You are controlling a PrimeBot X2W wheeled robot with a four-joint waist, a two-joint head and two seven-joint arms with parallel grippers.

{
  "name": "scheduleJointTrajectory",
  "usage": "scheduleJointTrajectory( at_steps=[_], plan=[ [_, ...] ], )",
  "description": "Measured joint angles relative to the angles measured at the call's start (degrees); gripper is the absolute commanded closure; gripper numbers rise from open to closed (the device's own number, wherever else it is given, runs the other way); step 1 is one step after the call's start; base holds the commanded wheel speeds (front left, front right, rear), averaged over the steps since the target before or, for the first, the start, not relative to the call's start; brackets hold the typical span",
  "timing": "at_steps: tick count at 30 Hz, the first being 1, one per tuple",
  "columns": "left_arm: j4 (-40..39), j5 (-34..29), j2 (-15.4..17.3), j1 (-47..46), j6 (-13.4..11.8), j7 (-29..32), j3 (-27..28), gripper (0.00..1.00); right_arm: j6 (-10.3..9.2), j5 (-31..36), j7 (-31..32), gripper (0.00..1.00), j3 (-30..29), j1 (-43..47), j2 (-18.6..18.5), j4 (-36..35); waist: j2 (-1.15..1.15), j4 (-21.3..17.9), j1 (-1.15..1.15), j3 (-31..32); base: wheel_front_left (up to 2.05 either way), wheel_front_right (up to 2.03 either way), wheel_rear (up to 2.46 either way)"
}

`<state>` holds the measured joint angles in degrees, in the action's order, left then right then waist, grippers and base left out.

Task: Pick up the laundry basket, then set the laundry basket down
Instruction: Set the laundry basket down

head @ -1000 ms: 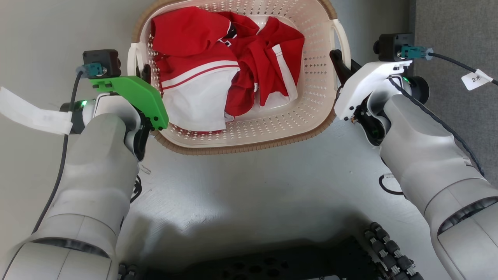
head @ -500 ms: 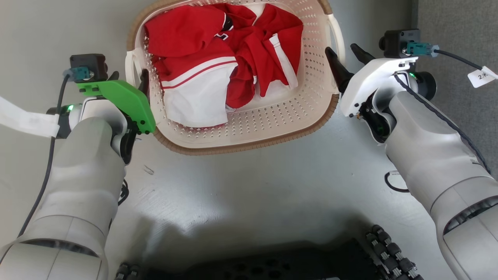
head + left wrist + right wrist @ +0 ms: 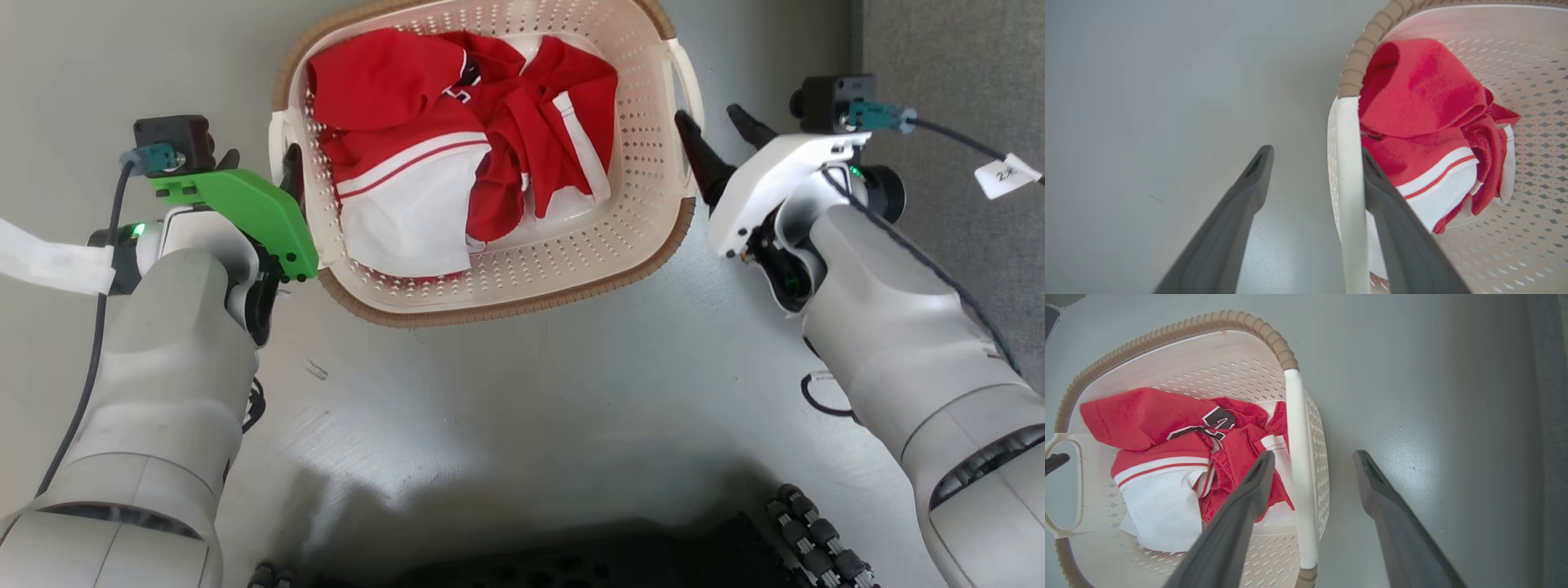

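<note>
The laundry basket (image 3: 506, 306) sits on the grey floor, cream-white and perforated with a brown woven-look rim, holding red and white clothes (image 3: 457, 163). My left gripper (image 3: 260, 167) stands open astride its left loop handle (image 3: 276, 139). In the left wrist view that handle (image 3: 1347, 183) lies between the fingers of the left gripper (image 3: 1315, 152), against the inner one. My right gripper (image 3: 709, 120) is open around the right handle (image 3: 686, 77). The right wrist view shows the white handle bar (image 3: 1298, 465) between the right gripper's (image 3: 1313, 454) spread fingers, touching neither.
A darker grey surface (image 3: 955, 49) runs along the right edge. My black wheeled base (image 3: 571, 563) fills the bottom. A cable with a white tag (image 3: 1006, 173) trails from the right wrist, and a white strap (image 3: 49, 261) hangs off the left.
Both grippers were shut on the basket handles a second ago and now stand open around them. The head view has shifted a little.
</note>
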<state>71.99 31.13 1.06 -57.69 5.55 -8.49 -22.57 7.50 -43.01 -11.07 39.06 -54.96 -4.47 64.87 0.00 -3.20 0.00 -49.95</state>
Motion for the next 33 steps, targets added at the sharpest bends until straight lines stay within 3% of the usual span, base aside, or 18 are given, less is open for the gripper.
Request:
scheduleJointTrajectory(
  at_steps=[16,22,26,33],
  plan=[
    [-1.01,-1.45,0.0,1.65,0.07,-5.31,-2.44,0.0,0.0,-0.14,-3.08,0.0,2.1,2.11,-2.37,-5.04,0.0,-0.02,0.0,6.77,0.0,0.0,0.0],
    [-3.39,-2.66,0.02,3.1,0.07,-5.78,-3.08,0.0,-0.01,-1.91,-3.37,0.0,-1.05,4.27,-3.9,-6.69,0.0,-0.2,0.0,11.04,0.0,0.0,0.0],
    [-5.83,-2.67,0.09,3.92,0.07,-5.95,-2.97,0.0,-0.01,-1.81,-3.36,0.0,-5.66,4.79,-5.67,-11.67,0.0,-0.36,0.0,14.11,0.0,0.0,0.0],
    [-16.64,-4.76,1.96,5.36,-1.51,-5.94,-0.86,0.0,-0.46,0.92,-3.36,0.0,-11.51,8.2,-7.23,-19.07,0.0,-0.71,0.0,19.67,0.0,0.0,0.0]
  ],
)
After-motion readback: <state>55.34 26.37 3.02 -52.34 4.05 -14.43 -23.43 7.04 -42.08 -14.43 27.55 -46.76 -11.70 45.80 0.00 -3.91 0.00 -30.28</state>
